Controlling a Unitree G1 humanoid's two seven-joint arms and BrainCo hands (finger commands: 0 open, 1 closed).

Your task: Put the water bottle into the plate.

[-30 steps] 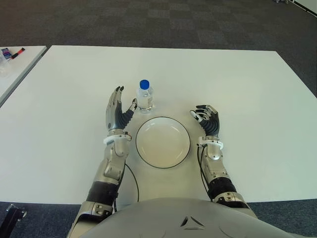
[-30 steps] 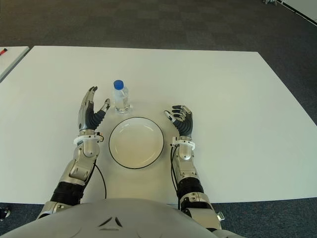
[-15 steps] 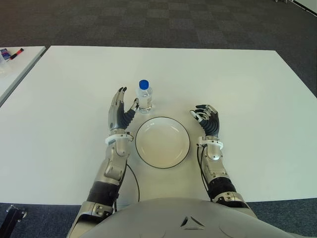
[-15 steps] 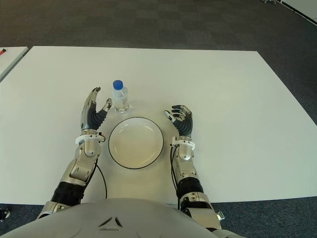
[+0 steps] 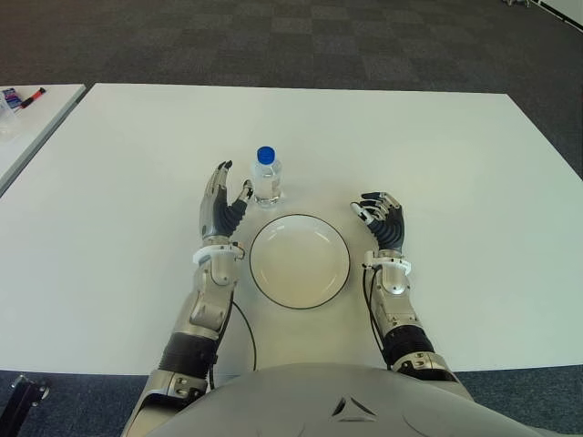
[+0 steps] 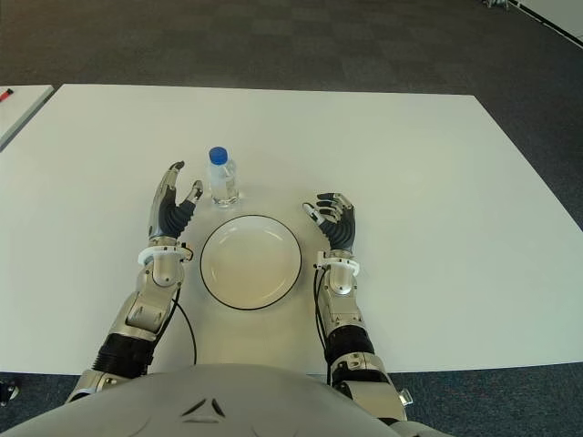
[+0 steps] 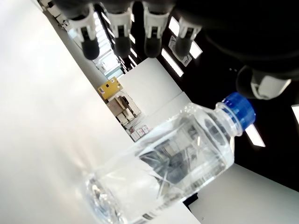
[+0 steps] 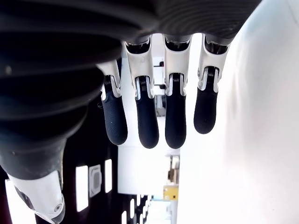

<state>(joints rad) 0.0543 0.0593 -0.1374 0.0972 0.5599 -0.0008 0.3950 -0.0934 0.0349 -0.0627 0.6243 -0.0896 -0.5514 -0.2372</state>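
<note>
Since a second ago my left hand (image 5: 221,205) has edged right toward the water bottle (image 5: 267,177), fingers spread and holding nothing, thumb just beside the bottle but not yet on it. Bottle stands upright on the white table (image 5: 455,155), just beyond the far-left rim of the plate (image 5: 300,261), which has nothing in it; my right hand (image 5: 381,221) shows right of the plate, fingers loosely curled, holding nothing. Reach step still — next I'd close around the bottle body, lift, carry near-right over the plate.

office or lab | white table (image 5: 437,164) | dark carpet tiles (image 5: 273,36)
</note>
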